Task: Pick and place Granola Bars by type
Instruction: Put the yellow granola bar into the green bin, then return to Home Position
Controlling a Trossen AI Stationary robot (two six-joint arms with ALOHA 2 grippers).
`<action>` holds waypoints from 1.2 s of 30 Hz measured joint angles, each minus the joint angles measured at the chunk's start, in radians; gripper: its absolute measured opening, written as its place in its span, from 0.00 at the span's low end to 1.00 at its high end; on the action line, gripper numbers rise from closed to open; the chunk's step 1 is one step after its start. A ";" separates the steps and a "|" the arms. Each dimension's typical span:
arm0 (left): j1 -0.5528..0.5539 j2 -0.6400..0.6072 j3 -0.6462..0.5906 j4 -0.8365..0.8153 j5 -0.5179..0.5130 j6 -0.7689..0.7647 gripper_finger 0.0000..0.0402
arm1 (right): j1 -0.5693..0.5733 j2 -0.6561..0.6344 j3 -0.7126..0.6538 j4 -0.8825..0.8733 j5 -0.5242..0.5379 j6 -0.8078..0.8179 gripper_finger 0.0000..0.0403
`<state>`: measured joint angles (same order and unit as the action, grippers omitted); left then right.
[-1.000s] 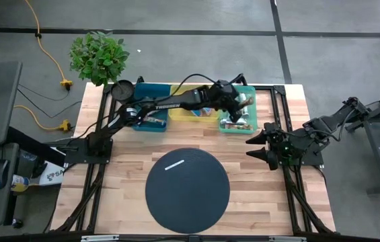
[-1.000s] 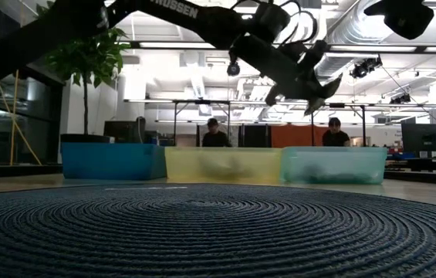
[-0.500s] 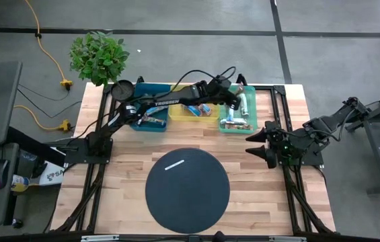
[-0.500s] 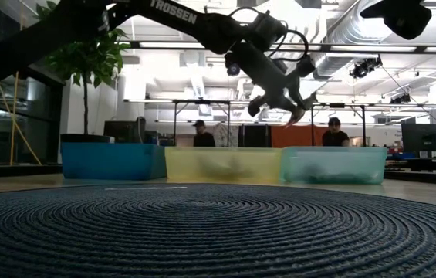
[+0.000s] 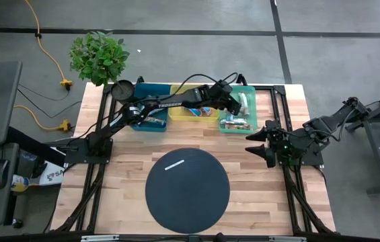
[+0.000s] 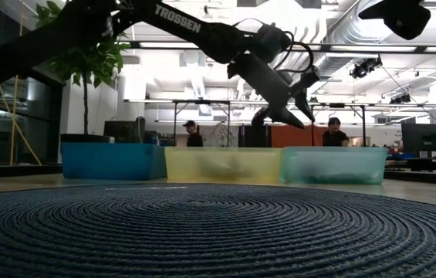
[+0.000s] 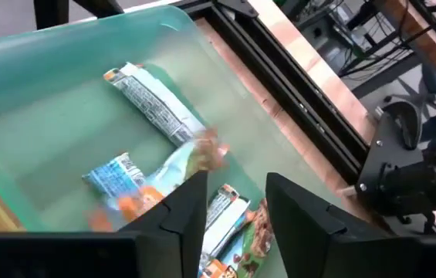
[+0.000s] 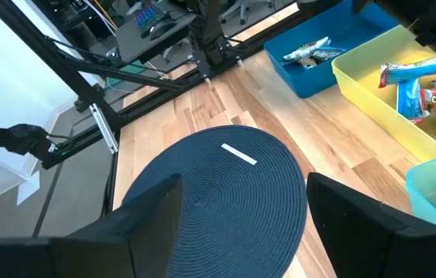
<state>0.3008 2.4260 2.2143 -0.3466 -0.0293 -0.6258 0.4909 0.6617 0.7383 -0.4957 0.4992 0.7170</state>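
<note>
High view: the left gripper [image 5: 233, 106] hangs over the green bin [image 5: 249, 92] at the table's [image 5: 270, 195] far edge; the right gripper [image 5: 260, 142] waits near the right edge.

Left wrist view: fingers [image 7: 187, 208] slightly parted, empty, above Granola Bars [image 7: 152, 104] in the bin.

Right wrist view: fingers [image 8: 156, 212] wide apart, empty.

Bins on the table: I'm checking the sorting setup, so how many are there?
3, side by side along the far edge of the table: a blue bin on the left, a yellow bin in the middle, and a green bin on the right. None seems hidden.
</note>
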 joint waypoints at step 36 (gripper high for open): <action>-0.118 -0.652 -0.356 -0.145 0.236 0.517 0.34 | 0.001 -0.217 0.000 -0.060 0.169 -0.037 0.65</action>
<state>0.1832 1.7744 1.8586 -0.4918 0.2062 -0.1088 0.4915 0.4446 0.7383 -0.5552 0.6678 0.6800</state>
